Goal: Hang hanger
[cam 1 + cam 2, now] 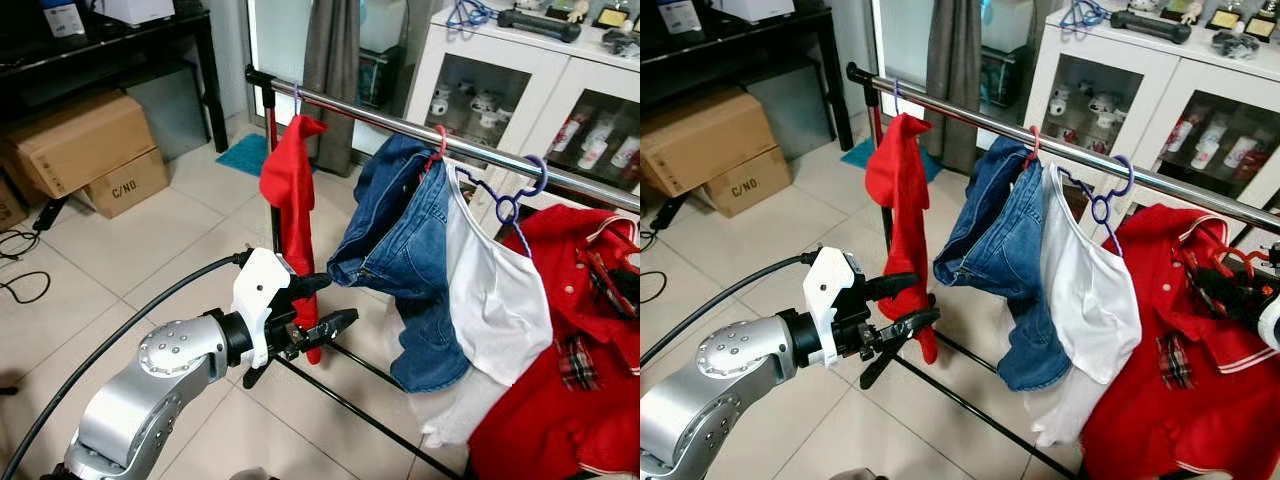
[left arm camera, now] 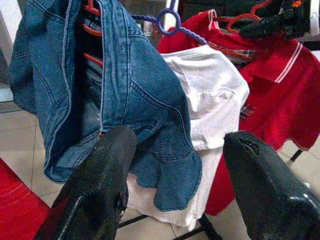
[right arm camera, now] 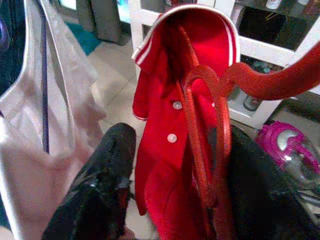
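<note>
Garments hang along a chrome rail (image 1: 400,125) of a clothes rack: a red cloth (image 1: 291,190) near the rail's left end, a denim piece (image 1: 405,250) on a red hanger toward the middle, then a white top (image 1: 495,290) on a purple hanger (image 1: 515,195). Red polo shirt (image 1: 1195,350) on a red hanger (image 3: 210,115) is near the rail's right end, its hook below the rail and not over it. Right gripper (image 1: 1240,290) is at the shirt's collar, black fingers (image 3: 100,185) either side of the hanger's neck, open around it. Left gripper (image 1: 320,305) hovers low beside the red cloth's hem, jaws parted wide, holding nothing, pointed toward the denim. Cardboard boxes (image 1: 85,150) stand on the tiled floor (image 1: 150,260) at left; a white glass-fronted cabinet (image 1: 520,80) stands behind the rail.
</note>
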Controlling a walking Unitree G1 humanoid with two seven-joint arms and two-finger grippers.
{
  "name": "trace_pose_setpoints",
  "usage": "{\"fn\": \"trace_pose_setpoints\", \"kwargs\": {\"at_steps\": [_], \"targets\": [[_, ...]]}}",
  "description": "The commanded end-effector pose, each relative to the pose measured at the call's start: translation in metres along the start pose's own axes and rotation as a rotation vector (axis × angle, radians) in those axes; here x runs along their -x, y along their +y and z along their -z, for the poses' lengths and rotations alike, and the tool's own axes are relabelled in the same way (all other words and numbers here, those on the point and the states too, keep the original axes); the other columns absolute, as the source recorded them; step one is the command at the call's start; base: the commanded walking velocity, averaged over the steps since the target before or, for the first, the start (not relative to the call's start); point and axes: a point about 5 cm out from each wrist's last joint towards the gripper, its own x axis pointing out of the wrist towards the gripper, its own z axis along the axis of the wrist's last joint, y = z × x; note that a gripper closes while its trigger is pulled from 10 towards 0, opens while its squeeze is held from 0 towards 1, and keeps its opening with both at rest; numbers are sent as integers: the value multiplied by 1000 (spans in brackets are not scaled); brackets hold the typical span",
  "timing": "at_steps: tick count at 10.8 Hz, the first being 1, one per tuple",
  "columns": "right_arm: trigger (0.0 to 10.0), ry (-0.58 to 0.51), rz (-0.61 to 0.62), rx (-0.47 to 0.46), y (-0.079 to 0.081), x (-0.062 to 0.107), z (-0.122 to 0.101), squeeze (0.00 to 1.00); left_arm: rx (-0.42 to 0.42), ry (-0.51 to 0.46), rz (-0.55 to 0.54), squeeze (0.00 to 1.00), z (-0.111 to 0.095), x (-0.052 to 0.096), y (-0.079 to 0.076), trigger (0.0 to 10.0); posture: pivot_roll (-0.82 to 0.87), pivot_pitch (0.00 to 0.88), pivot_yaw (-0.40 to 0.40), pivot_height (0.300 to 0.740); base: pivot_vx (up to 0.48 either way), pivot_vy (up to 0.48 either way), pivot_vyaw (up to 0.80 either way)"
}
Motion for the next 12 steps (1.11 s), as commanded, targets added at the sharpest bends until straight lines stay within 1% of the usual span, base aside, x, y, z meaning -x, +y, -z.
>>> {"fn": "trace_pose_setpoints", "kwargs": {"at_steps": [1, 2, 4, 8, 10, 12], "targets": [[0, 0, -15, -37, 3, -2, 1, 0, -18, -4, 20, 0, -3, -1, -3, 10000, 101, 0, -40, 740, 0, 0, 0], [0, -6, -25, -47, 6, -4, 1, 0, -21, -4, 19, 0, -3, 0, -2, 10000, 104, 0, -42, 740, 0, 0, 0], [0, -11, -27, -50, 8, -3, -4, 0, -21, -1, 19, 0, -3, 0, -3, 10000, 106, 0, -44, 740, 0, 0, 0], [0, -28, -39, -45, 10, -2, -5, 0, -26, 0, 25, 0, -3, 0, -2, 10000, 103, 0, -38, 740, 0, 0, 0], [0, -43, -50, -40, 14, 0, -4, 0, -29, 1, 26, 0, -3, -1, -2, 10000, 103, 0, -39, 740, 0, 0, 0], [0, -50, -67, -28, 25, 0, -1, 0, -29, 5, 17, 0, -2, -1, -1, 10000, 101, 0, -38, 740, 0, 0, 0]]}}
